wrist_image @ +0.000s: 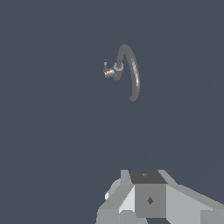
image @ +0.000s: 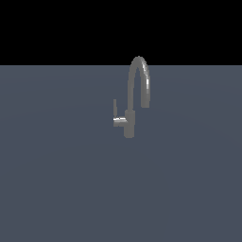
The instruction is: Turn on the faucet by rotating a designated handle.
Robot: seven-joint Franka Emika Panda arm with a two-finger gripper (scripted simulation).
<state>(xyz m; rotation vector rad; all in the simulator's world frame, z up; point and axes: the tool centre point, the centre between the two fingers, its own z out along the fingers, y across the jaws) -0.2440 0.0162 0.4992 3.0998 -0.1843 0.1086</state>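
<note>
A flat, dull blue-grey floor [image: 56, 179] fills most of both views, and in the exterior view it ends at a straight horizon under a plain black backdrop [image: 56, 28].

On that floor stands the small grey metallic faucet [image: 129, 124], a short upright cylindrical body from which a tall arched gooseneck spout [image: 140, 71] rises. The spout curves over the top of the body and comes down on the exterior view's right of it, its open end hanging well above the floor. The crown of the arch just crosses the horizon line into the black.

From the faucet body a short horizontal stub sticks out toward the exterior view's left, and from the end of the stub the thin, flat grey metal lever handle [image: 115, 108] stands upright, parallel to the body and just beside it, reaching about to the height of the spout's outlet.

The wrist view looks down on the same faucet [wrist_image: 117, 69] from above and some way off; the handle [wrist_image: 105, 66] shows only as a small sliver beside the body, too small to read its angle there.

The robot's white and grey gripper [wrist_image: 148, 199] appears only in the wrist view, well apart from the faucet and touching nothing. Only its blocky housing seems to show; the fingertips lie outside the picture, so I cannot tell whether the pincer is open or closed.
</note>
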